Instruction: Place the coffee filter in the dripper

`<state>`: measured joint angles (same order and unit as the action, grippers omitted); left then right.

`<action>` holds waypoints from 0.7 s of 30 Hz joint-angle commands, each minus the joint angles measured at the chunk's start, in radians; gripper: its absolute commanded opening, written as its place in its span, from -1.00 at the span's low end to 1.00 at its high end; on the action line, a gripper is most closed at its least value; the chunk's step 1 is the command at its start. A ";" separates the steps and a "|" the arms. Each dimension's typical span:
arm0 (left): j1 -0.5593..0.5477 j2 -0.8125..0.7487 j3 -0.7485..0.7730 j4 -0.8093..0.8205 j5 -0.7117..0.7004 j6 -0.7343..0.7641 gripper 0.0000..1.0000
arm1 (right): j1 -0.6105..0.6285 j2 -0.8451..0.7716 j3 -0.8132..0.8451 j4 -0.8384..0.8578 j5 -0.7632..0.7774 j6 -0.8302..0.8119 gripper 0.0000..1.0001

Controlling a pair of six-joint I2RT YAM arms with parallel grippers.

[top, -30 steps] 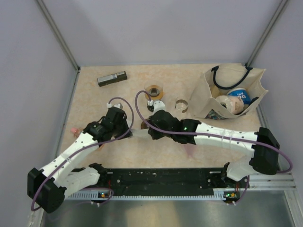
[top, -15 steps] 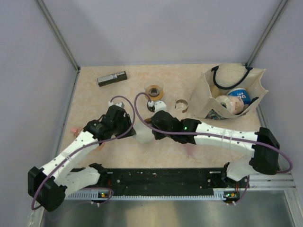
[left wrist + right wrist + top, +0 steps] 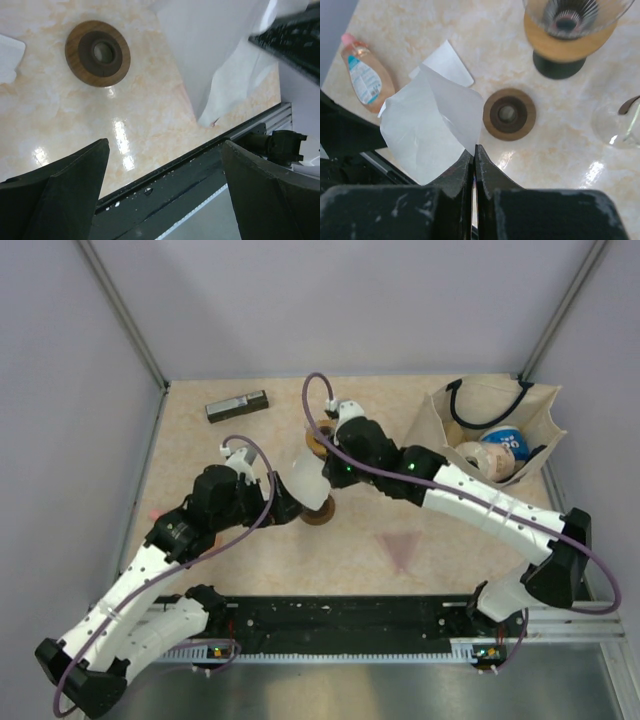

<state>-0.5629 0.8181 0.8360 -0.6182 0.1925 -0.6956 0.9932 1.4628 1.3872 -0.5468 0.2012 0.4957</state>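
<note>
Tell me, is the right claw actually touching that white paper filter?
Touching. The right wrist view shows the right claw shut, its two tips pinching one corner of the white paper filter, with no gap between them.

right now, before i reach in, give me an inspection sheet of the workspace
surface: beige marbled table, glossy, no spills seen
job's things: white coffee filter pinched in the right gripper; glass dripper upright, no filter in it
clutter: wooden ring, bottle, spare paper, black bar, tote bag with items inside
grippers: left gripper open, empty; right gripper shut on the filter
cables: purple cable loops at each wrist, no snag seen
surroundings: grey walls, nothing else seen
</note>
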 commanded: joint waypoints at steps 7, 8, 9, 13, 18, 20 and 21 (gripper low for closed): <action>0.003 -0.074 0.091 0.003 -0.151 0.005 0.98 | -0.192 0.200 0.429 -0.307 -0.117 -0.060 -1.00; 0.004 -0.074 0.087 -0.002 -0.159 0.004 0.98 | -0.211 0.221 0.465 -0.323 -0.134 -0.065 -1.00; 0.003 -0.071 0.090 -0.011 -0.174 0.001 0.98 | -0.228 0.238 0.499 -0.341 -0.147 -0.066 -1.00; 0.005 -0.071 0.086 -0.028 -0.223 -0.010 0.98 | -0.290 0.313 0.616 -0.390 -0.183 -0.054 -1.00; 0.006 -0.069 0.072 -0.022 -0.220 -0.012 0.98 | -0.338 0.401 0.739 -0.439 -0.198 -0.066 -1.00; 0.008 -0.068 0.066 -0.025 -0.225 -0.016 0.98 | -0.357 0.432 0.771 -0.467 -0.269 -0.065 -1.00; 0.011 -0.065 0.063 -0.026 -0.225 -0.016 0.98 | -0.363 0.447 0.785 -0.476 -0.270 -0.065 -1.00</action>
<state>-0.5587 0.7509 0.8951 -0.6590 -0.0078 -0.7063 0.6628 1.8660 2.0876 -0.9585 0.0071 0.4435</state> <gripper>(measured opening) 0.991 0.004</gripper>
